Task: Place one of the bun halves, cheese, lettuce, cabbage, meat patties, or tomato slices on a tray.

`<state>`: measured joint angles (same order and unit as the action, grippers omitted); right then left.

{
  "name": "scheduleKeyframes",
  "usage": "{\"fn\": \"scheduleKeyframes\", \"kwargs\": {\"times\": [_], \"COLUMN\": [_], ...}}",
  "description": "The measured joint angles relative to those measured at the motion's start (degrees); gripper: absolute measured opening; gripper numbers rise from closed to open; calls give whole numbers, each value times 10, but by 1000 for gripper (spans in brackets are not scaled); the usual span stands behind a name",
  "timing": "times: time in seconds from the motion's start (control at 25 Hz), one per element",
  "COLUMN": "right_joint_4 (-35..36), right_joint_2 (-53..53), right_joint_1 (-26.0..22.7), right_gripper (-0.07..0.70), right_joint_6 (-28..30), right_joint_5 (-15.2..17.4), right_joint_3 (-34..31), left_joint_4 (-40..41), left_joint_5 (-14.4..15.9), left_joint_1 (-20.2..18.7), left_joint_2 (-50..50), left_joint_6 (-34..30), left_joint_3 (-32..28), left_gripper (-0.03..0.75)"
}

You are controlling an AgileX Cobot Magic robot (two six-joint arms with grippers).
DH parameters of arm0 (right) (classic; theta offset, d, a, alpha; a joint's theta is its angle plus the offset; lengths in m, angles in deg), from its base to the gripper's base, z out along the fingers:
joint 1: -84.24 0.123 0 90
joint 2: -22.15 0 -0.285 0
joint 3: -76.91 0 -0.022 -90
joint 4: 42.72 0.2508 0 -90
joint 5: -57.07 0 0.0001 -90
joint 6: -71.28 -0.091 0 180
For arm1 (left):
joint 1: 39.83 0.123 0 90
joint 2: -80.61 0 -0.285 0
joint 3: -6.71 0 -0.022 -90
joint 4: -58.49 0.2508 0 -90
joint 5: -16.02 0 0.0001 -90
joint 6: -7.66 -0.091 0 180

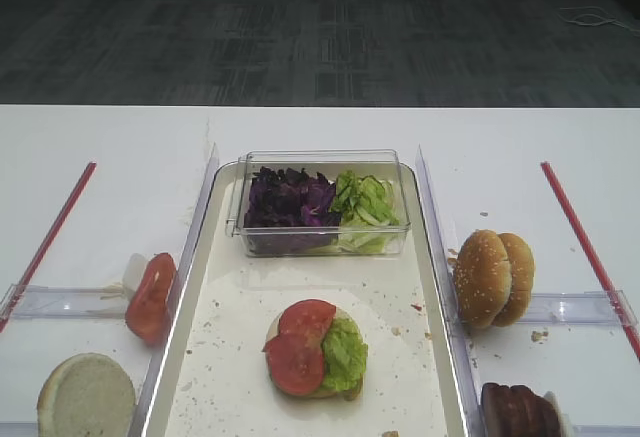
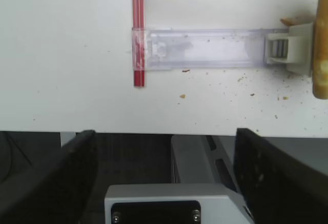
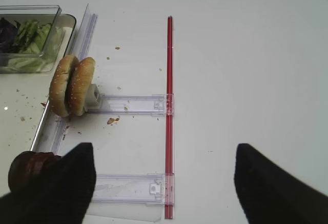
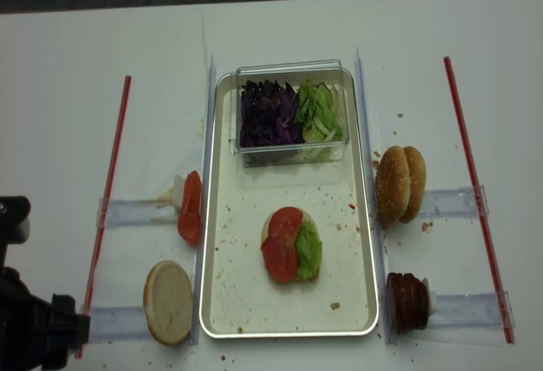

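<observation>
On the white tray (image 1: 240,317) lies a stack with two tomato slices (image 1: 300,347) and lettuce (image 1: 346,354). A clear box holds purple cabbage (image 1: 288,202) and more lettuce (image 1: 365,202). Left of the tray stand upright tomato slices (image 1: 150,297) and a pale bun half (image 1: 85,397). Sesame bun halves (image 1: 493,277) and meat patties (image 1: 520,412) stand to the right. No cheese shows. My right gripper (image 3: 164,145) hangs open and empty over the table, right of the patties (image 3: 28,170). My left gripper (image 2: 165,131) is open and empty at the table's front edge.
Red strips (image 1: 50,237) (image 1: 585,247) run along both sides of the table, joined to clear plastic rails (image 3: 133,103) (image 2: 205,48). The left arm (image 4: 30,328) shows dark at the lower left corner. Crumbs speckle the tray and table.
</observation>
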<state>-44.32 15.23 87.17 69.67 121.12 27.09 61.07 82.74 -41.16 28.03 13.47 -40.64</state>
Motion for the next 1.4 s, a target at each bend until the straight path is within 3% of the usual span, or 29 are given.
{"fn": "scheduleKeyframes", "kwargs": {"times": [1.16, 1.4], "right_joint_4": [0, -1], "right_joint_2": [0, 0], "right_joint_1": [0, 0], "right_gripper": [589, 589], "right_joint_6": [0, 0], "right_joint_5": [0, 0], "right_joint_3": [0, 0], "left_joint_4": [-26, -29], "left_joint_5": [4, 7], "left_joint_1": [0, 0], "left_joint_2": [438, 456], "left_joint_6": [-30, -32], "left_joint_3": [-16, -16], "left_gripper": [491, 491]}}
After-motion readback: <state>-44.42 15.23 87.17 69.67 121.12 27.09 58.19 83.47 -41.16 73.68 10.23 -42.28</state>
